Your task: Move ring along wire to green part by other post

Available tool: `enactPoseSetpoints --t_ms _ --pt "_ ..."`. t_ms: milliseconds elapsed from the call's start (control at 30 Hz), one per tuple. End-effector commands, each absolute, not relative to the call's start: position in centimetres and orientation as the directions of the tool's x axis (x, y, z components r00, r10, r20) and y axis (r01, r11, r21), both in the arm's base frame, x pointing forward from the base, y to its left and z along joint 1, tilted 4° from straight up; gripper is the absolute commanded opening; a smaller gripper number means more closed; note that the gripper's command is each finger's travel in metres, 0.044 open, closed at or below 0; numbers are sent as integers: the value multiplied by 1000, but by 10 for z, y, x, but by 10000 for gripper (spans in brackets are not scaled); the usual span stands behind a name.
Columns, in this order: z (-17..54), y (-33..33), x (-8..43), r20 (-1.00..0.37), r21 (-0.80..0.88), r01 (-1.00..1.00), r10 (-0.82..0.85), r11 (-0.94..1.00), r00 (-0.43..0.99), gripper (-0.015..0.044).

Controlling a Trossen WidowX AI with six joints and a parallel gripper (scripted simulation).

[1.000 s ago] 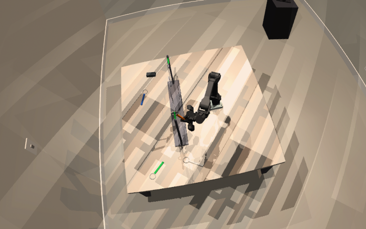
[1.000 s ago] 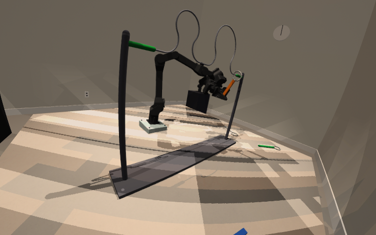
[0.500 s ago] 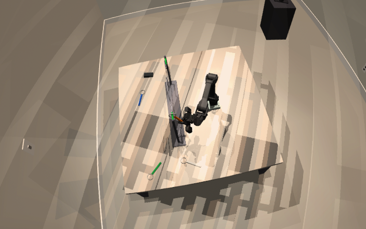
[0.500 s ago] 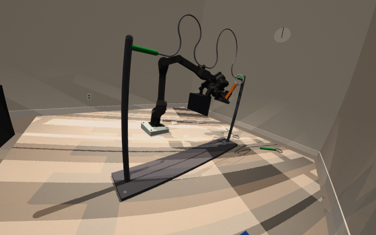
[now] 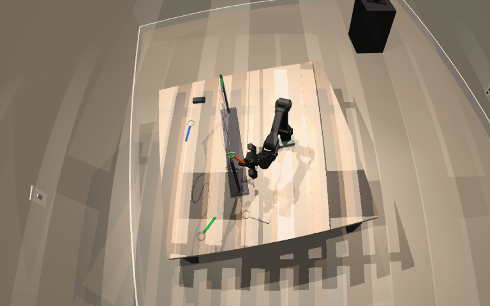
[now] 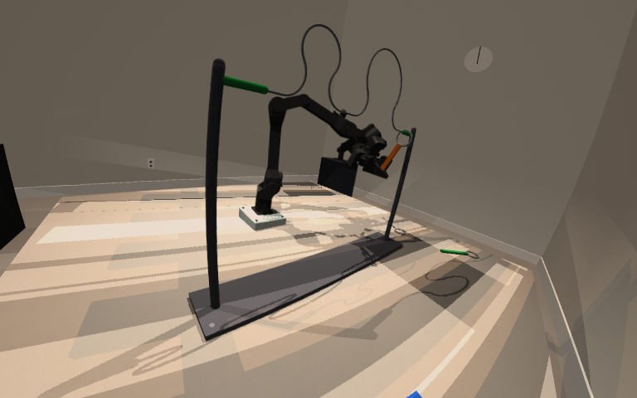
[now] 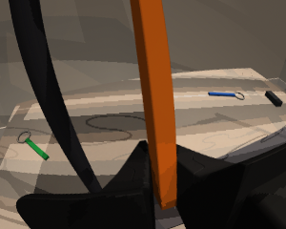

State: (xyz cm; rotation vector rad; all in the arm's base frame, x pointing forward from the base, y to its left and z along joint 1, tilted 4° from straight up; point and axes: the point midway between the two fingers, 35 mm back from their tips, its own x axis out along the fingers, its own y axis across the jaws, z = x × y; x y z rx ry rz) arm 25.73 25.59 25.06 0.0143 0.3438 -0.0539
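Note:
My gripper (image 5: pixel 242 162) (image 6: pixel 384 169) (image 7: pixel 151 145) is shut on the lower end of the orange handle (image 5: pixel 238 159) (image 6: pixel 391 156) (image 7: pixel 157 86), which slants up to its ring. The thin ring (image 6: pixel 396 139) is around the green part (image 5: pixel 230 154) (image 6: pixel 406 133) beside the near post (image 5: pixel 235 174) (image 6: pixel 399 189) (image 7: pixel 50 91). Whether the ring touches it is too small to tell. The grey wire (image 6: pixel 340 51) rises in two tall loops toward the other green part (image 5: pixel 221 81) (image 6: pixel 245 84), beside the far post (image 5: pixel 225 98) (image 6: pixel 211 196). The ring is out of the wrist view.
The posts stand on a dark base plate (image 5: pixel 234 123) (image 6: pixel 287 288). On the table lie a green-handled ring (image 5: pixel 209 224) (image 6: pixel 454 251) (image 7: pixel 37 149), a blue-handled ring (image 5: pixel 188 132) (image 7: pixel 222 93), a grey-handled ring (image 5: pixel 259 218) and a black block (image 5: pixel 198 100) (image 7: pixel 274 98).

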Motion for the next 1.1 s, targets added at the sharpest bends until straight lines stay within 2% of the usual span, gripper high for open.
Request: enactPoseSetpoints --t_ms 0,133,533,1067 --pt "250 256 258 -335 9 59 -53 998 941 -150" --pt "250 256 258 -335 9 59 -53 998 941 -150" --pt "251 256 256 -338 5 56 -51 998 940 160" --pt "266 258 211 -339 9 59 -52 998 939 160"
